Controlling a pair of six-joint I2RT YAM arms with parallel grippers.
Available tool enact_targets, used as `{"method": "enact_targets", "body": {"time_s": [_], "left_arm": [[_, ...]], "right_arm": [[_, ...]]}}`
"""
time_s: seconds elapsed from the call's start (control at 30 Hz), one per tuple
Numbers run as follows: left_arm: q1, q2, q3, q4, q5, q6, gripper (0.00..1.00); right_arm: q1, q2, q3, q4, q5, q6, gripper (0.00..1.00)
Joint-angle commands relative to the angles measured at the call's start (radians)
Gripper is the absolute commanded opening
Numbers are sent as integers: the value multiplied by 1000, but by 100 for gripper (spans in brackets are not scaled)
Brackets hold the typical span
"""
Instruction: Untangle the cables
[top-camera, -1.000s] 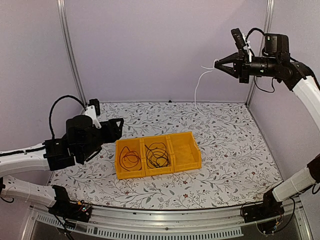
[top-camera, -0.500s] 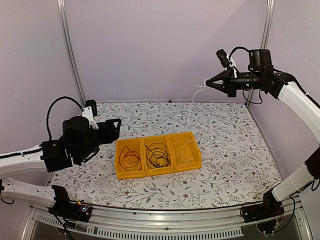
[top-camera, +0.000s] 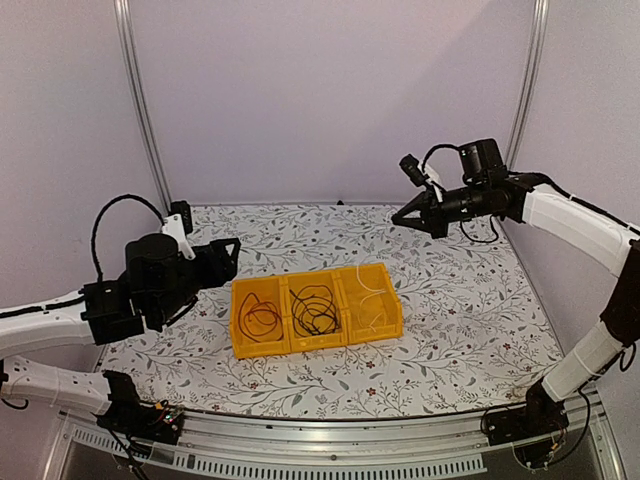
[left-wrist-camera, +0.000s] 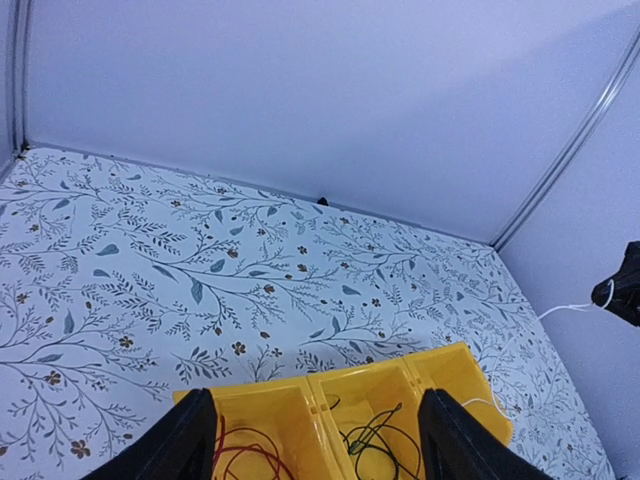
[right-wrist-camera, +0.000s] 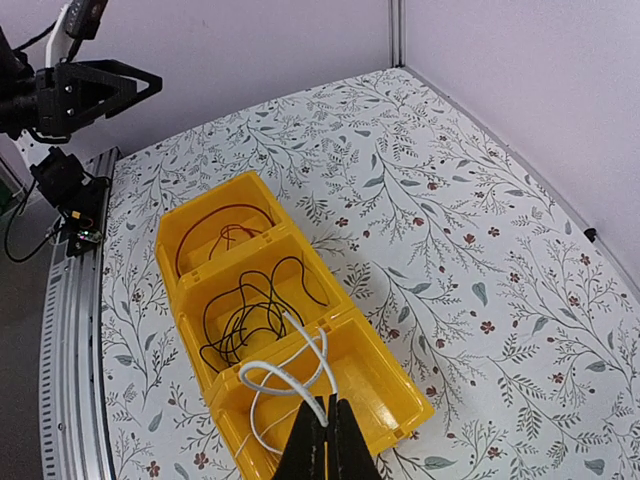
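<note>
Left claw (top-camera: 230, 258) is hovering at 9 o'clock of the yellow bin (top-camera: 300, 346), jaws standing wide, gripping nothing. Bin is sitting mid-tabletop (top-camera: 460, 300). I'm reading red cable (top-camera: 258, 320) lying in its left compartment, black cable (top-camera: 316, 310) tangling in the middle one, white cable (right-wrist-camera: 268, 364) looping in the right one. Right claw (top-camera: 398, 221) is hanging raised at 1 o'clock beyond, jaws closed, pinching that white cable.
</note>
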Motion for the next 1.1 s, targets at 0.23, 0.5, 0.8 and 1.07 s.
{"method": "enact_targets", "body": {"time_s": [0.23, 0.5, 0.8, 1.07], "left_arm": [[36, -6, -26, -10, -4, 14, 71], [47, -19, -37, -10, 0, 11, 72], [54, -4, -28, -10, 17, 9, 72], [60, 0, -21, -10, 17, 17, 72]], "right_arm": [[76, 158, -46, -20, 97, -65, 0], [127, 275, -22, -72, 215, -85, 0], [190, 416, 68, -154, 328, -94, 0], [204, 406, 101, -222, 350, -103, 0]]}}
